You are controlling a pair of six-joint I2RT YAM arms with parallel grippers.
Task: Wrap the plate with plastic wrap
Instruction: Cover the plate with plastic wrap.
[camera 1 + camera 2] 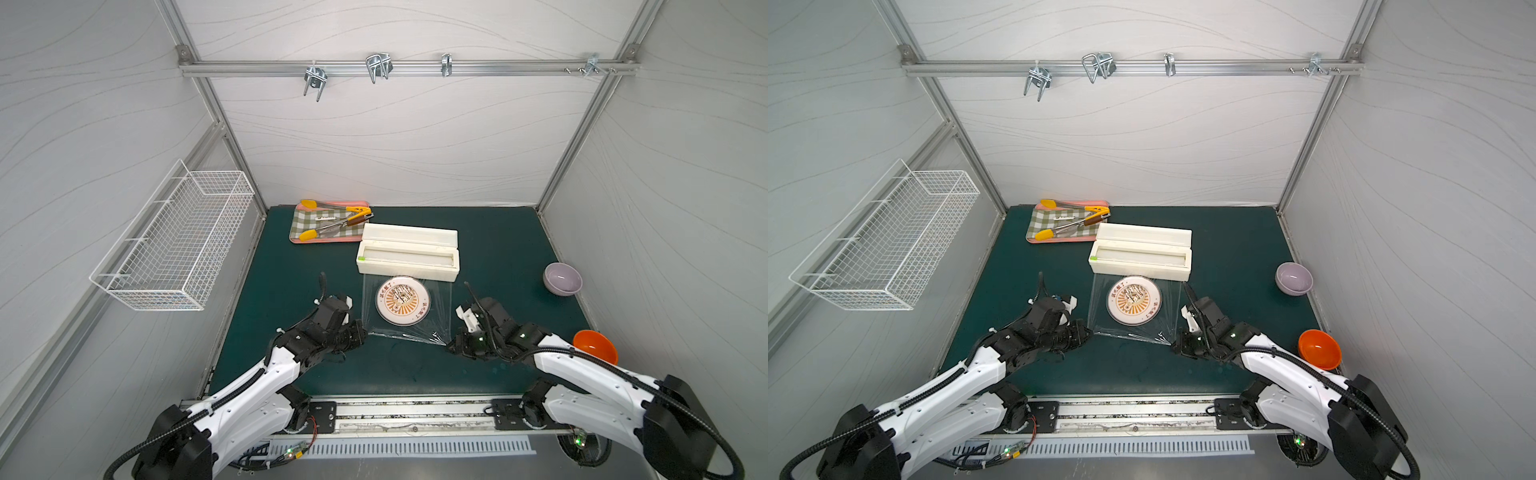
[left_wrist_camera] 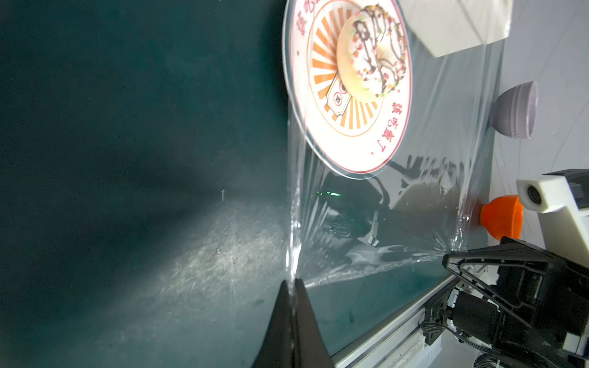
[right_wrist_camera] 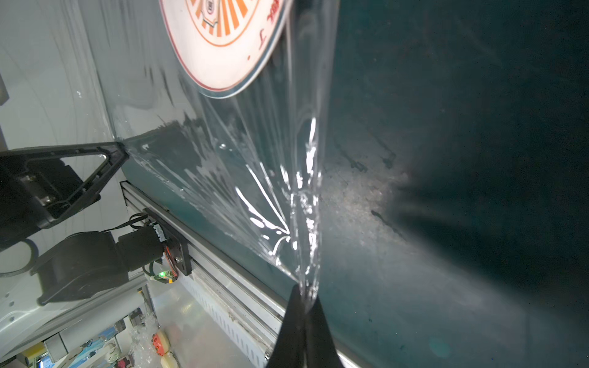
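Plastic wrap (image 1: 409, 332) ran from the dispenser box (image 1: 408, 254) over the plate (image 1: 402, 300) at centre frame; left end effector (image 1: 365, 332) and right end effector (image 1: 446, 344) each pinched a lower corner, holding it taut.

We see a cream dispenser box (image 1: 409, 254) lying open on the green mat (image 1: 498, 241). Behind it to the left is a pink tray (image 1: 328, 240) bearing yellow-tipped tongs (image 1: 332, 227). A lilac bowl (image 1: 562, 279) and an orange bowl (image 1: 594, 344) sit near the right wall, and a white wire basket (image 1: 183, 249) hangs on the left wall.
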